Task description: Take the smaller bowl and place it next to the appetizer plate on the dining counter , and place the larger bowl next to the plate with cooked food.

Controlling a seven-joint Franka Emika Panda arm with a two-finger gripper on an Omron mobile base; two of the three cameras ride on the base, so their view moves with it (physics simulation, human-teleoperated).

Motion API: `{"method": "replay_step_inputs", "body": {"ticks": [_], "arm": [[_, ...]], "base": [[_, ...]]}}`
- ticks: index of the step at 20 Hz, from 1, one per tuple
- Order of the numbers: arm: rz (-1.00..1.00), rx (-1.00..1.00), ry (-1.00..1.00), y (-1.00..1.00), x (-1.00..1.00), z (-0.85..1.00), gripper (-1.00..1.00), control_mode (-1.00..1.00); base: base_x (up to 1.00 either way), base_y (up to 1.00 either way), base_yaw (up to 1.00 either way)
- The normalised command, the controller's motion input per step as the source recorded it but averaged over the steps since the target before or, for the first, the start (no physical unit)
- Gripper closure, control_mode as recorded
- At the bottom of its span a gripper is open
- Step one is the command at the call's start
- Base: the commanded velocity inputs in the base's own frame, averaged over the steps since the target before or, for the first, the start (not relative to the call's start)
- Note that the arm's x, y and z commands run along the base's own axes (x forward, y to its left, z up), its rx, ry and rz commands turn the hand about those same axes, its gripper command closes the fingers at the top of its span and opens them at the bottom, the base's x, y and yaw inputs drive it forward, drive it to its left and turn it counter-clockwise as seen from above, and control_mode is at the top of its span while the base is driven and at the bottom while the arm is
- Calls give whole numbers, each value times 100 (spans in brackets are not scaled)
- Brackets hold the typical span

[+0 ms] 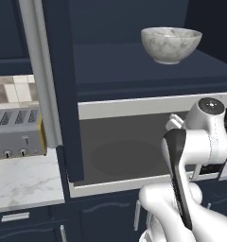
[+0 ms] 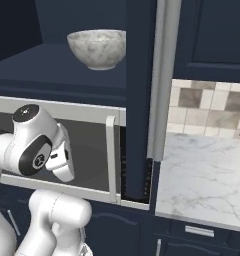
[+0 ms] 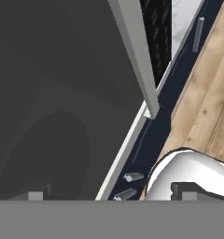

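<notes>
The larger bowl (image 1: 171, 44) (image 2: 97, 47), grey-white marbled and deep, stands upright on the dark navy shelf (image 1: 148, 66) of an open upper cabinet. My arm is folded low in front of the microwave (image 1: 125, 151), well below the bowl. In the hand view my gripper (image 3: 111, 196) points down at the microwave's dark front, and its two tips peek up far apart, open, with nothing between them. The smaller bowl, both plates and the dining counter are out of view.
The open navy cabinet door (image 1: 54, 71) (image 2: 142, 100) hangs beside the shelf. A silver toaster (image 1: 16, 132) sits on the marble counter (image 1: 21, 182) to the left, and more marble counter (image 2: 207, 175) lies on the right. Wood floor (image 3: 202, 93) shows below.
</notes>
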Motion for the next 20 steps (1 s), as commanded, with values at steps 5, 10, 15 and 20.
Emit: {"method": "replay_step_inputs", "body": {"ticks": [5,10,15,20], "arm": [[1,0,-27,-4,-62,50,-100,-100],[1,0,-15,0,-31,84,-100,-100],[0,4,-17,0,-5,100,-100,-100],[0,8,-12,-1,0,100,-100,-100]], "base": [[0,0,0],[0,0,0],[0,0,0],[0,0,0]]}}
